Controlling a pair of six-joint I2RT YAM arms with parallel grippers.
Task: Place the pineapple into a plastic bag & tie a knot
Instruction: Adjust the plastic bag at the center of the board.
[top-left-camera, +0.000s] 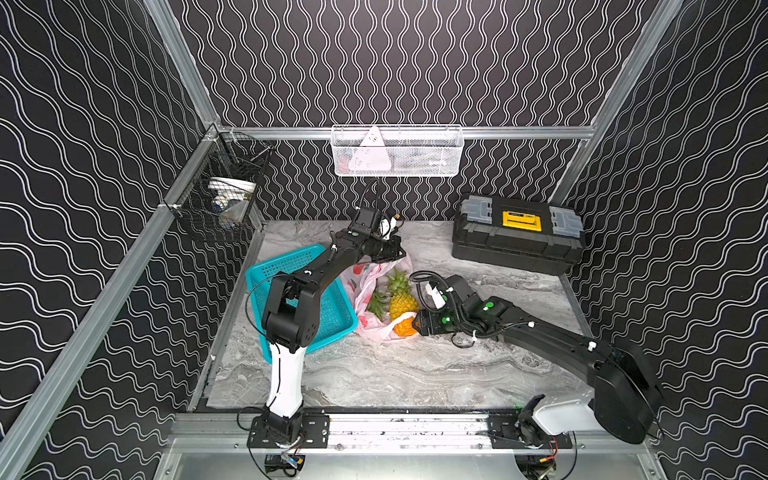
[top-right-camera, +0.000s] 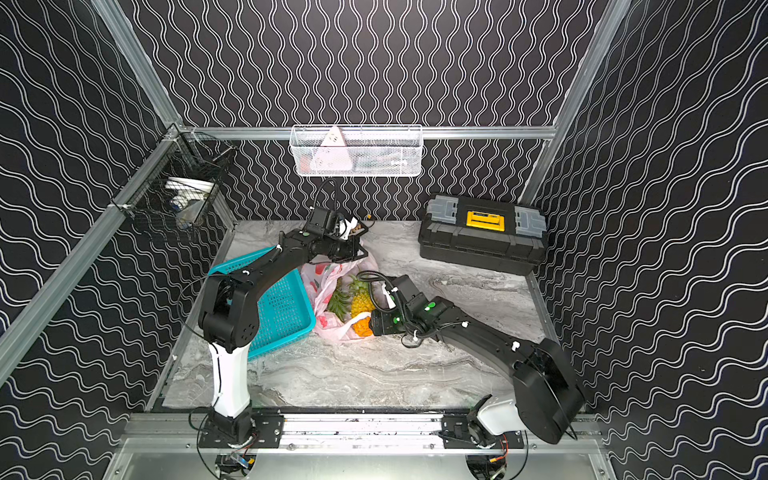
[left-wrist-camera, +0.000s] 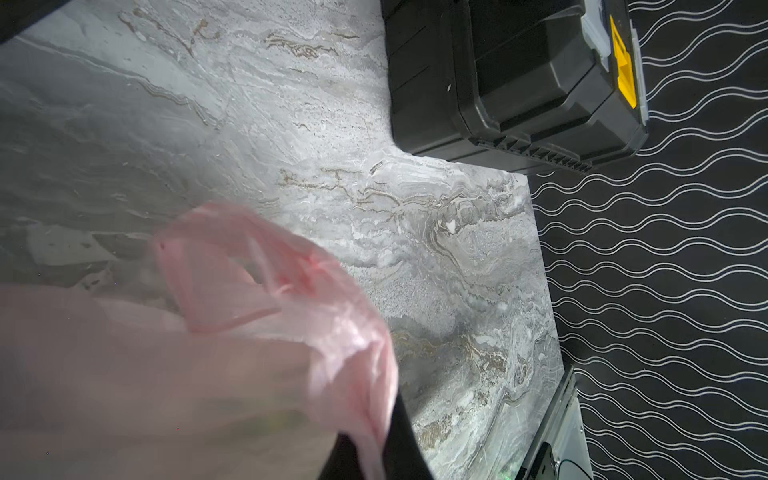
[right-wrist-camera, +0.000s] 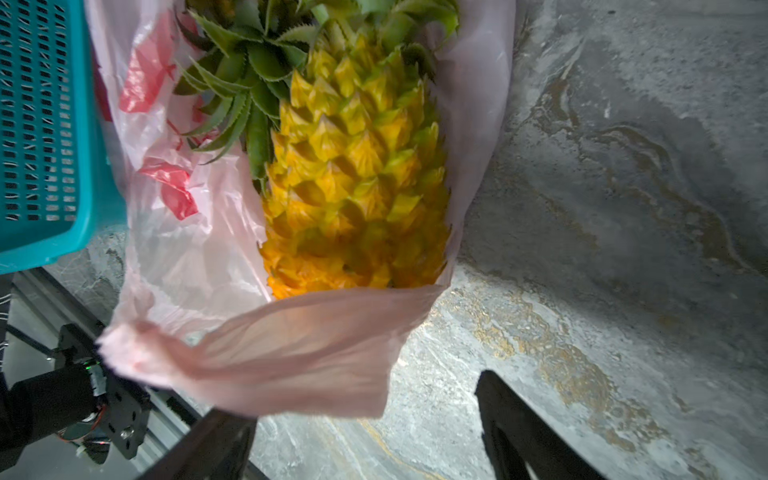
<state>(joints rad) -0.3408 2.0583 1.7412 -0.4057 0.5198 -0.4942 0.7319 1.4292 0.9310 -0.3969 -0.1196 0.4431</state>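
Two arms are at work on the desk (top-left-camera: 415, 374) as I watch from my station. The left arm (top-left-camera: 332, 266) reaches over the teal basket (top-left-camera: 334, 309) to the far end of the plastic bag (top-left-camera: 365, 286). The left jaws are clenched on the bag's thin film. In the left wrist view the pale-pink plastic (left-wrist-camera: 291, 332) runs bunched into a black finger (left-wrist-camera: 405, 436), and one loop handle (left-wrist-camera: 224, 270) shows as an open loop.

The pineapple lies on its side inside the opened bag, seen in both top views (top-left-camera: 401, 305) (top-right-camera: 361, 305). Its crown points toward the back wall and its orange base toward the right arm (top-left-camera: 540, 332). Bag film rises along both of its sides, and a flap (right-wrist-camera: 291, 353) crosses its base. A second tuft of leaves (right-wrist-camera: 245, 75) sits beside the body on the basket side; I cannot tell what it belongs to. The bag lies just beside the basket.

The right arm stretches low across the desk, and the right jaws are released, spread wide just short of the fruit's base. In the right wrist view the fingers (right-wrist-camera: 523, 428) stand well apart with only bare desk between them. The flap hangs close in front of one; I cannot tell whether it touches.

A black toolbox (top-left-camera: 517, 237) sits at the far right, well apart.
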